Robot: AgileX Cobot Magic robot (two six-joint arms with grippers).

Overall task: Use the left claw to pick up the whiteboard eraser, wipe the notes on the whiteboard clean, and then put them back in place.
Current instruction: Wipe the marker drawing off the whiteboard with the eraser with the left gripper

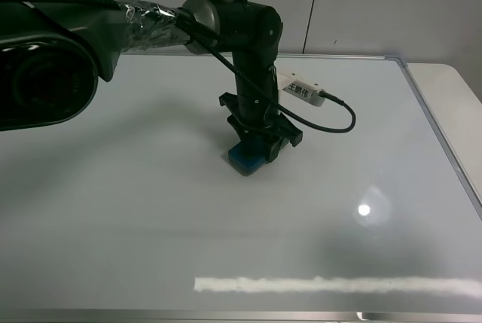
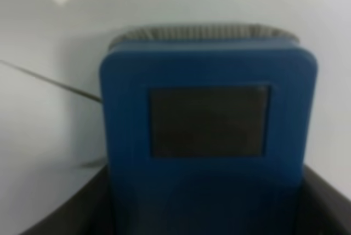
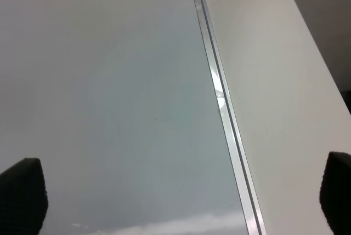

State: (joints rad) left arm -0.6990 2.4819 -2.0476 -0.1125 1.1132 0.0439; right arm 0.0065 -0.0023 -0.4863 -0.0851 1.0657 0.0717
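Whiteboard (image 1: 113, 187): glossy white board with a thin silver frame, covering nearly the whole worktop. A long ceiling-light reflection runs along its near edge.
Left arm (image 1: 248, 44): bulky and black. It comes in from the far-left corner and bends down over the middle of the board.
Left claw (image 1: 260, 146): points down at the board's centre, its two black fingers clamped on the whiteboard eraser from either side.
Whiteboard eraser (image 1: 242, 159): blue block held between the fingers. Its near-left corner sticks out below them and sits on the board surface, about midway between the left and right edges. In the left wrist view it fills the picture, with one dark rectangular patch (image 2: 208, 120) on its top face, a grey ribbed pad edge (image 2: 203, 31) at its far end and a dark finger at each lower corner.
White tag (image 1: 301, 91): labelled, fixed to the claw on the side towards the far-right corner.
Black cable (image 1: 331, 123): loops from the tag out over the board and back to the claw.
Light spot (image 1: 364, 209): small round glare right of centre.
Frame (image 3: 225, 109): the right edge strip, with bare white table (image 3: 274, 81) beyond it.
Right gripper (image 3: 175, 202): above that right edge, its two dark fingertips wide apart and holding nothing.
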